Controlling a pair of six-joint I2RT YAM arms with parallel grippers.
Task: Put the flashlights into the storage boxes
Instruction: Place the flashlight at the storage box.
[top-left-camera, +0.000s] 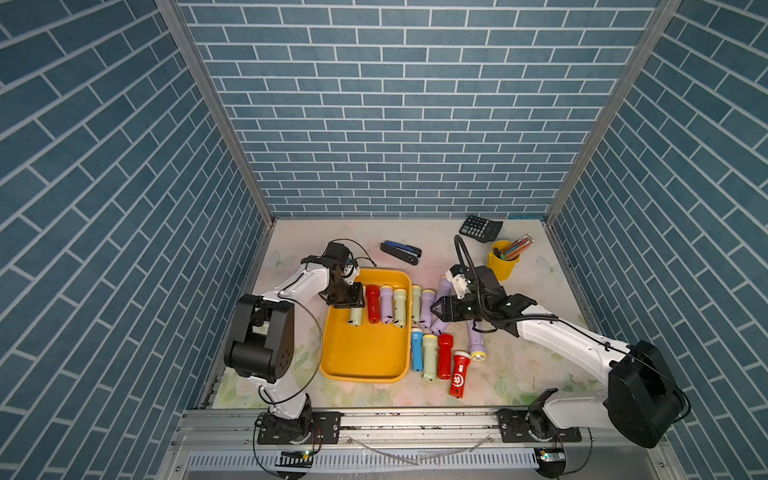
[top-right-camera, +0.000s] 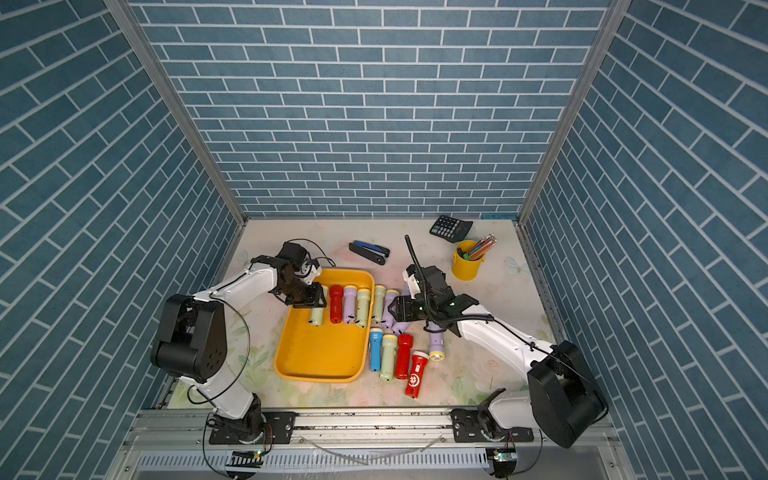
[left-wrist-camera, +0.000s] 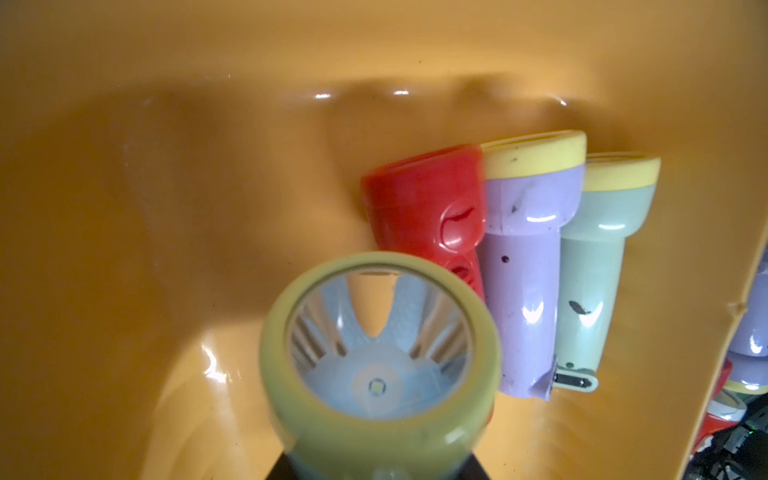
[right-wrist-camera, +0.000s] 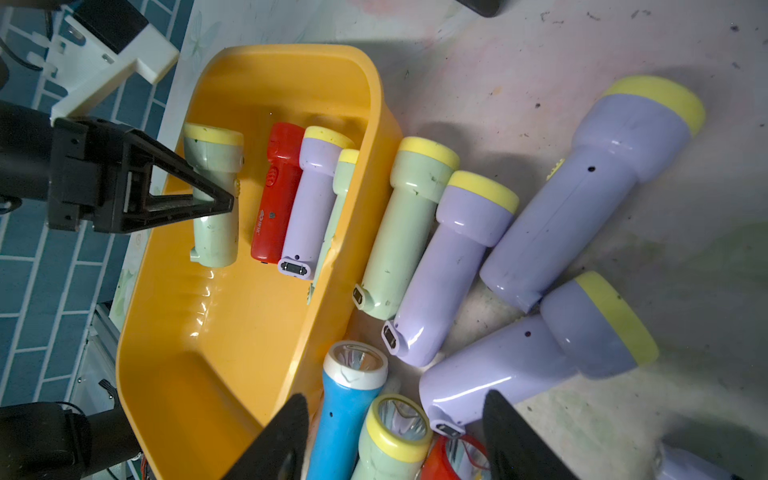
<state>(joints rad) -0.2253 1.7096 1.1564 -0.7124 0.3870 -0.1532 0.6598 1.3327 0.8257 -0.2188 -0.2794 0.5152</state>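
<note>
The yellow-orange storage box lies left of centre. My left gripper is shut on a pale green flashlight low over the box's far left part; whether it touches the floor I cannot tell. Its yellow-rimmed lens fills the left wrist view. Beside it in the box lie a red flashlight, a lilac one and a pale green one. My right gripper hangs open above loose flashlights right of the box, among them a blue one and a lilac one.
More flashlights lie on the table right of the box, including a red labelled one. At the back stand a black calculator, a yellow pencil cup and a blue-black tool. Brick-patterned walls enclose three sides.
</note>
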